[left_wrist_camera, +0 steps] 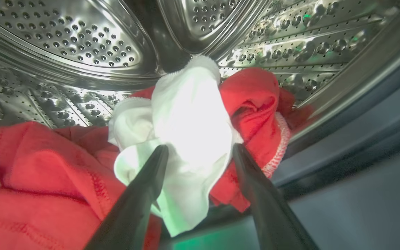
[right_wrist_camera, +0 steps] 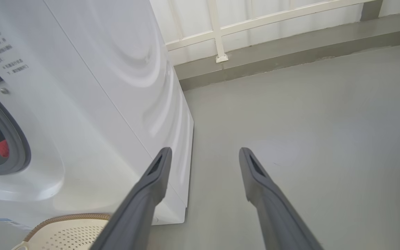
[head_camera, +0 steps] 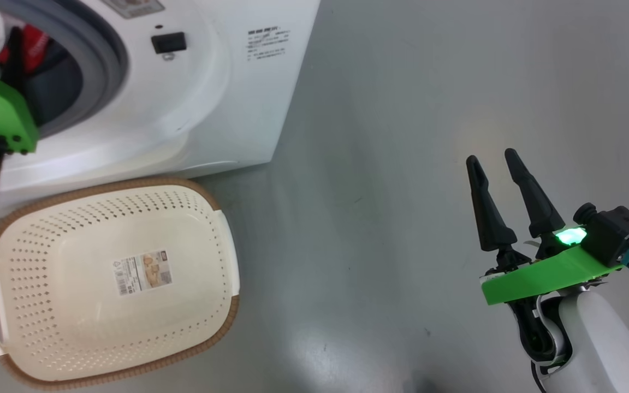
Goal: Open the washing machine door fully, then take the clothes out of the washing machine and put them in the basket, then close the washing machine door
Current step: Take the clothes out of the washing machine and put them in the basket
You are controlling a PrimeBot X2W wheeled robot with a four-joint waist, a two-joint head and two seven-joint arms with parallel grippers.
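Clothes (left_wrist_camera: 255, 104) are lodged in the washing machine (head_camera: 194, 109) drum (left_wrist_camera: 82, 38). Left tool (left_wrist_camera: 199, 147) is spread open astride the white piece (left_wrist_camera: 186, 118). Basket (head_camera: 129, 184) is set on the floor (head_camera: 391, 164) beside the machine; label (head_camera: 142, 273) print unreadable. Right tool (head_camera: 491, 155) is spread open.

Grey floor (head_camera: 402, 164): washing machine (head_camera: 227, 109), basket (head_camera: 205, 229) (adjacent).

1. A smooth, glossy pale grey floor (head_camera: 402, 164) spreads across the room, with a few faint scuffs.
2. A soft, warm patch of reflected light (head_camera: 478, 131) lies on it.
3. In the right wrist view, a raised grey concrete kerb (right_wrist_camera: 290, 52) borders the floor's far edge.
4. On the kerb stands a white-painted rail frame with an upright post (right_wrist_camera: 215, 31), against a pale white wall surface (right_wrist_camera: 186, 21).
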